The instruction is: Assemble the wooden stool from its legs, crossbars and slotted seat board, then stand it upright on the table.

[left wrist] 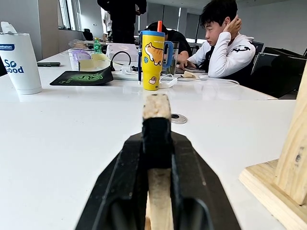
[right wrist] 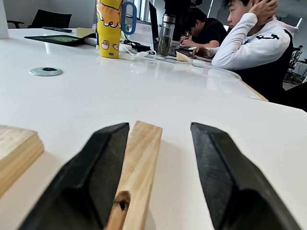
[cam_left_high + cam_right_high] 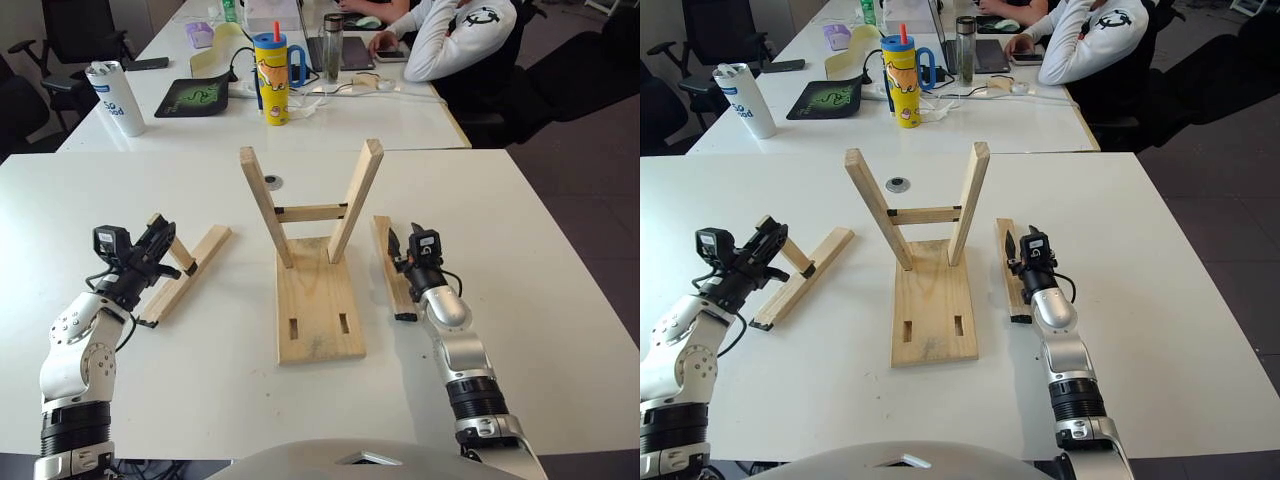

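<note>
The seat board (image 3: 318,305) is lying flat in the middle of the white table (image 3: 530,260), its two free slots showing at the end nearer the robot. At its far end an upright leg pair (image 3: 311,212), two legs joined by a crossbar, is standing on the board and spreading apart towards the top.

Just beside the board on the robot's right, a loose bar (image 3: 389,258) is lying flat and running roughly parallel to the board's long edge. The right gripper (image 3: 403,240) is sitting low over the bar's far half with its fingers (image 2: 216,158) spread wide. The bar (image 2: 139,167) is passing between them, close against one finger and well clear of the other, so nothing is being gripped.

On the left, apart from the board, a single leg with its own crossbar is lying on the table. The left gripper (image 3: 163,248) is pinching the free end of this crossbar, its fingers (image 1: 123,177) pressing against both sides of the wood (image 1: 157,106).

Beyond the board, a round metal cap (image 3: 272,182) is sitting in the tabletop. On the table behind, a yellow cup (image 3: 273,78), a white cup (image 3: 117,98) and a black-and-green mat (image 3: 195,95) are standing well apart from the stool parts.
</note>
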